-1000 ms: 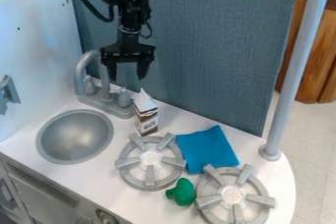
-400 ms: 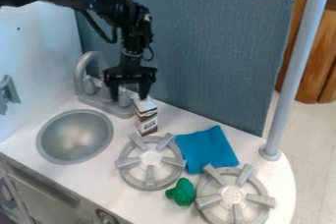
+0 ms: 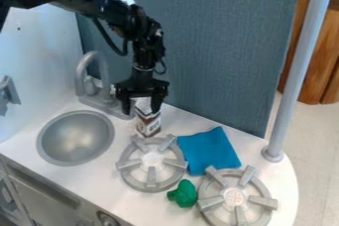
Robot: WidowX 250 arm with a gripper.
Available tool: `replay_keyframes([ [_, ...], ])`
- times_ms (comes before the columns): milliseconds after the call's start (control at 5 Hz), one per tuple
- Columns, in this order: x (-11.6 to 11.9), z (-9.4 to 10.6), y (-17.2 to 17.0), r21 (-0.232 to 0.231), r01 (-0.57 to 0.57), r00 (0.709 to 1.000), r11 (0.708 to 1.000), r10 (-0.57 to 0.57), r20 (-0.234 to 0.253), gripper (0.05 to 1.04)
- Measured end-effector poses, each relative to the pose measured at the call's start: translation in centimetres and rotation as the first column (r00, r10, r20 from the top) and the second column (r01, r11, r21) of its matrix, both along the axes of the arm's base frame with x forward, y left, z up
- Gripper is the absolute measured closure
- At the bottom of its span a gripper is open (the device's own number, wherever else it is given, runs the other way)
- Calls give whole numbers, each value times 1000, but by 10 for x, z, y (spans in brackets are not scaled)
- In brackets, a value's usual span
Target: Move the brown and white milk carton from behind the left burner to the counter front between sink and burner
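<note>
At the left edge of the frame, a grey fixture point(image 3: 8, 91) sits on the white wall. Right of it, a round, metallic-grey sink basin point(image 3: 76, 138) is set into the white surface point(image 3: 99, 180), with a curved grey faucet point(image 3: 83, 71) behind it. Left of centre, the black two-finger hand point(image 3: 141, 108) points down, its fingers spread wide, one on either side of the upper part of a small white-and-brown carton with a peaked top point(image 3: 148, 123). Whether either finger touches the carton, I cannot tell. The carton stands upright behind a round grey burner with raised spokes point(image 3: 151, 178). In the lower middle, a lumpy green object point(image 3: 183, 194) lies between this burner and a second grey spoked burner point(image 3: 210, 203) at the lower right. Behind the green object lies a bright blue cloth point(image 3: 209, 150). Farther right rises a grey, slightly tilted pole point(image 3: 298, 71).
</note>
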State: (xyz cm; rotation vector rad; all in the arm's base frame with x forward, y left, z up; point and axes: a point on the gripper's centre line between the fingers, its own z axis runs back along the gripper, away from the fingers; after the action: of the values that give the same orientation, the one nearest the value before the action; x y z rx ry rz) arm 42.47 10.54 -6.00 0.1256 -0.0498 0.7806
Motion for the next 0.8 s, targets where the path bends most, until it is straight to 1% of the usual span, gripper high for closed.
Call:
replay_keyframes([
  [200, 0, 0, -3, -19, -8, 1000, 1000, 8, 11, 75],
  [400, 8, 10, -3, -29, -30, 999, 999, 31, 34, 75],
  [600, 20, 22, -7, -59, -53, 996, 997, 58, 72, 75],
  [800, 27, 26, -10, -90, -103, 988, 991, 112, 105, 75],
])
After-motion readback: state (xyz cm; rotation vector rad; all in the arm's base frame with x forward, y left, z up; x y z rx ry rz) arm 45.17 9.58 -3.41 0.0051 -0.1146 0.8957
